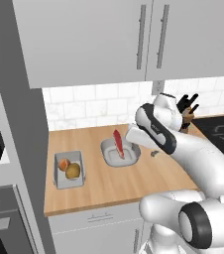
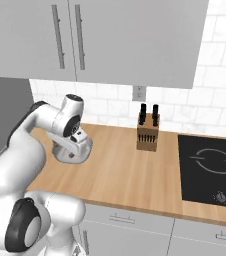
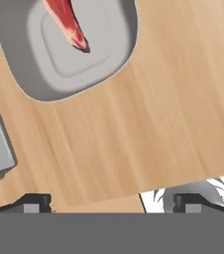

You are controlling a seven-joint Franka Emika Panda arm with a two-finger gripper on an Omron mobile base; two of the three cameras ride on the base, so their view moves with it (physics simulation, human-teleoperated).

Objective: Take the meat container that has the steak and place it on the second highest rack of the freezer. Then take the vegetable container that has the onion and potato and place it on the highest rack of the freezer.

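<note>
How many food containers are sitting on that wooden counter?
2. The meat container with the red steak sits mid-counter, near the robot's arm. The vegetable container, holding two round vegetables, sits to its left by the counter's front edge. None seem hidden.

The white arm (image 2: 32, 135) bent over a grey container (image 2: 75, 152) on the wooden counter (image 2: 120, 170), with a knife block (image 2: 148, 131) standing well to its right, near the black cooktop (image 2: 211, 170), below grey cabinets (image 2: 110, 35).

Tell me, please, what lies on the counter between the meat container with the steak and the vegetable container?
Nothing: in the left base view, bare wooden counter separates the meat container from the vegetable container. The hand view shows the same bare stretch.
</note>
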